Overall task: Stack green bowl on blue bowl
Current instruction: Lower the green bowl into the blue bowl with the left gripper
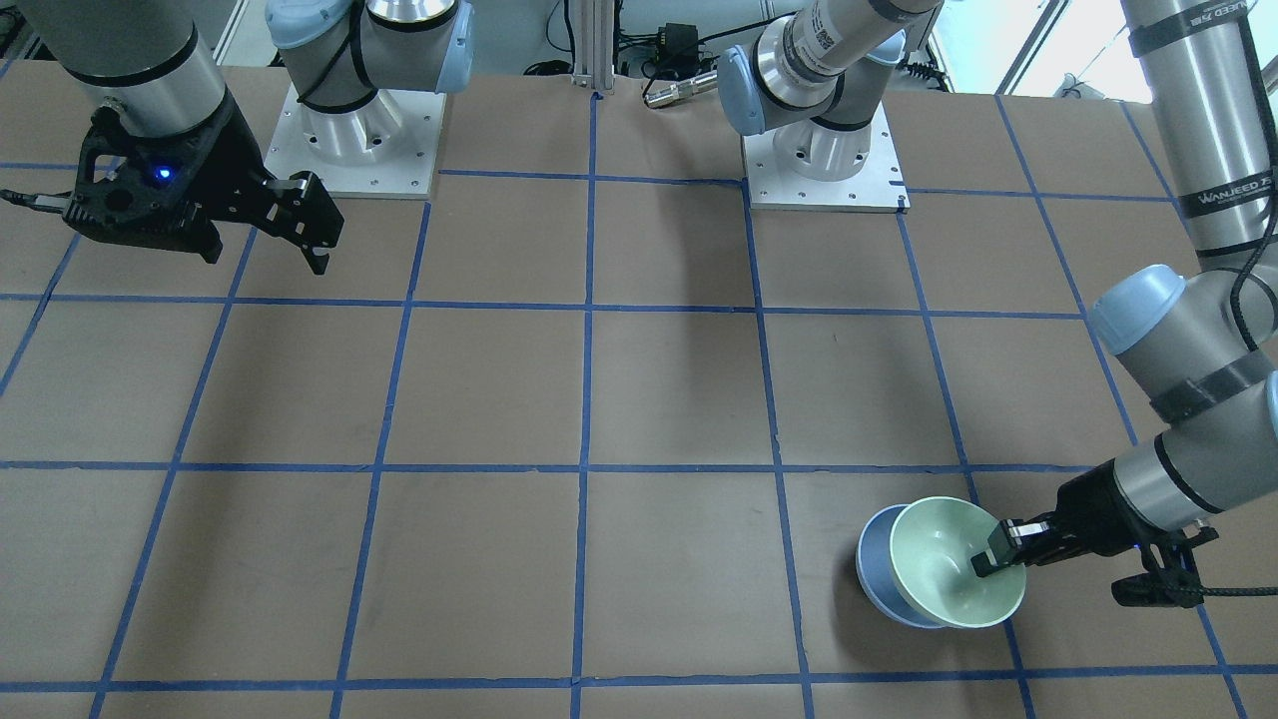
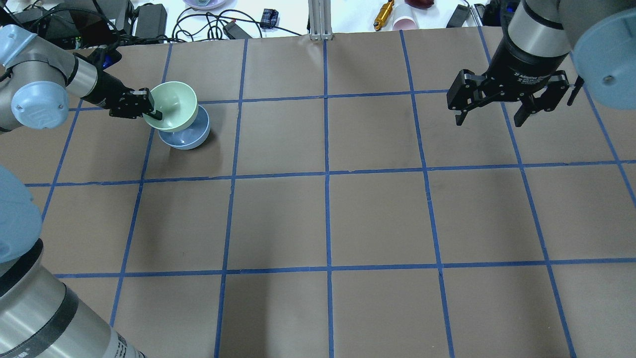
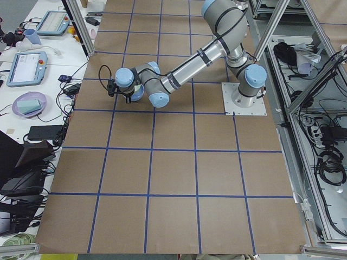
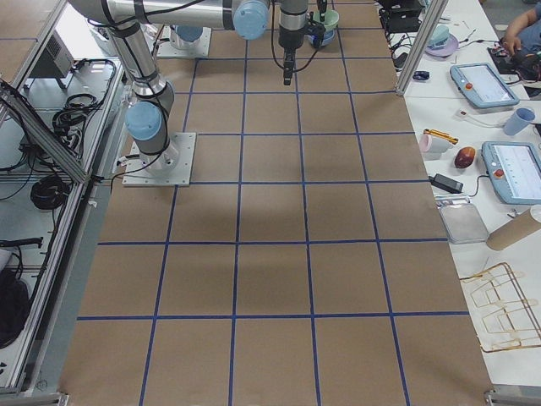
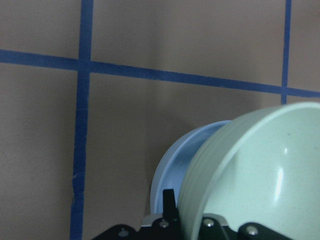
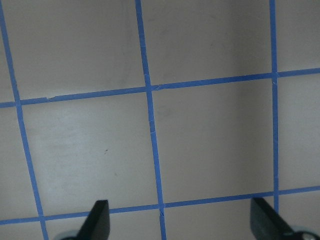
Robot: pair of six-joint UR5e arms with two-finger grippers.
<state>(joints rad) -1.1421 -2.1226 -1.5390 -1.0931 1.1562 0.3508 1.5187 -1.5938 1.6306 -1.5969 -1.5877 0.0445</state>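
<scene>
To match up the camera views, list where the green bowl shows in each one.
Front-facing: green bowl, lower right.
Overhead: upper left.
Exterior left: cannot make it out.
Exterior right: top edge, centre.
Left wrist: lower right, close up.
Right wrist: not in it.
Shared landmark: the blue bowl it overlaps.

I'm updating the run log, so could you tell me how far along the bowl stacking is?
Done: the green bowl has been gripped and is at the blue bowl. In hand: the left end effector grips its rim, one finger inside, holding it tilted over the blue bowl, not seated level. Left: level it, seat it, let go. The right end effector hangs open, away from both.
</scene>
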